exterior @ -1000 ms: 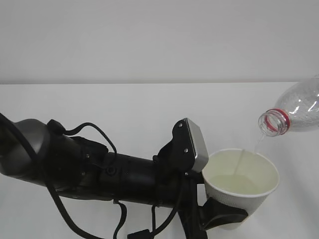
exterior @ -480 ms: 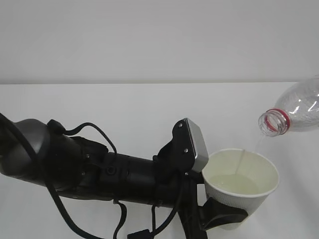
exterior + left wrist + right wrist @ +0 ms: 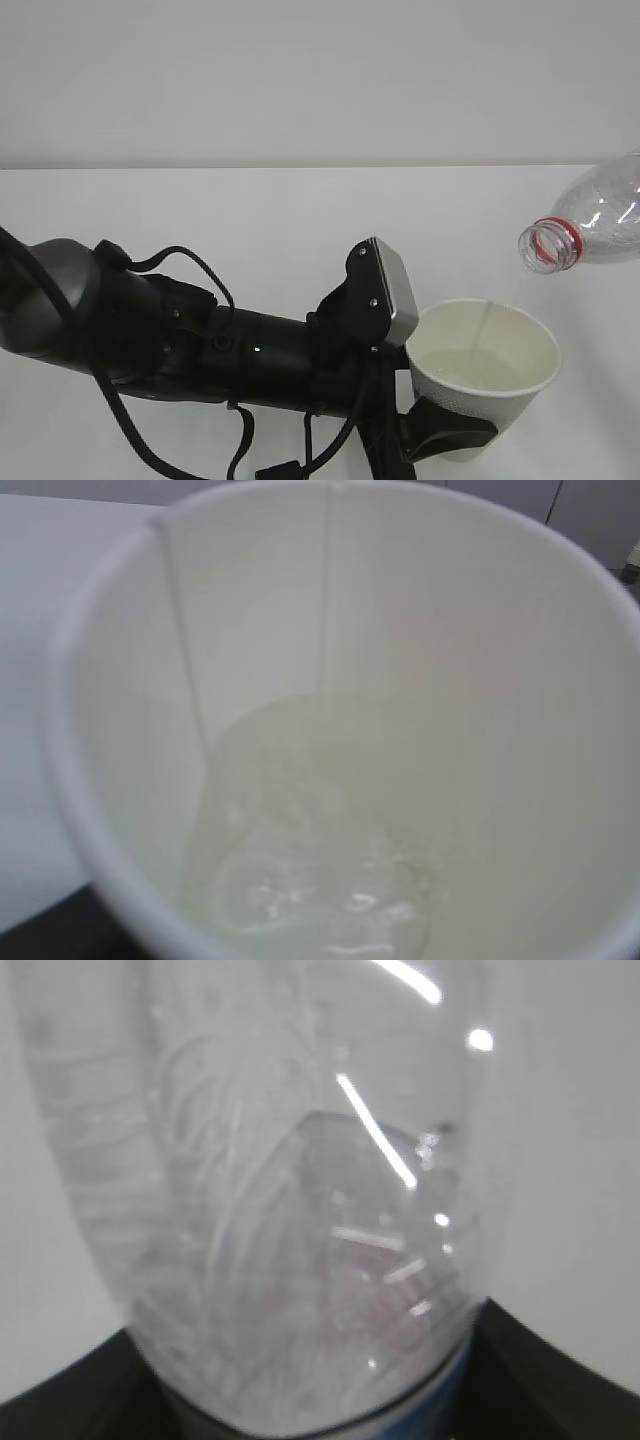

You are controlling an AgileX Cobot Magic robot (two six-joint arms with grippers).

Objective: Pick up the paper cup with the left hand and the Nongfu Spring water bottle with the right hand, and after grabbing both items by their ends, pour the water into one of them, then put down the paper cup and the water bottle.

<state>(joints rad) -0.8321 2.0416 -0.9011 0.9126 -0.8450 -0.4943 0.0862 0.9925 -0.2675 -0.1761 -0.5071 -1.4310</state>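
The white paper cup [image 3: 486, 371] is upright at the lower right, and my left gripper [image 3: 478, 425] is shut on its lower part. One black finger [image 3: 447, 434] shows at the cup's base. The left wrist view looks straight into the cup [image 3: 120, 680], with shallow clear water [image 3: 320, 880] at its bottom. The clear Nongfu Spring water bottle [image 3: 595, 220] hangs tilted at the right edge. Its red-ringed mouth [image 3: 545, 247] points down-left above the cup's far rim, and no stream falls into the cup. My right gripper [image 3: 320, 1415] is shut on the bottle [image 3: 270, 1190], with dark fingers [image 3: 565, 1375] on both sides.
The white table [image 3: 250, 220] runs back to a plain white wall [image 3: 300, 80]. My left arm [image 3: 200, 340], with its grey block [image 3: 392, 290] and looping cables [image 3: 190, 265], lies across the lower left of the exterior view.
The stream between the bottle's mouth and the cup has stopped. The bottle and the cup have hardly moved.
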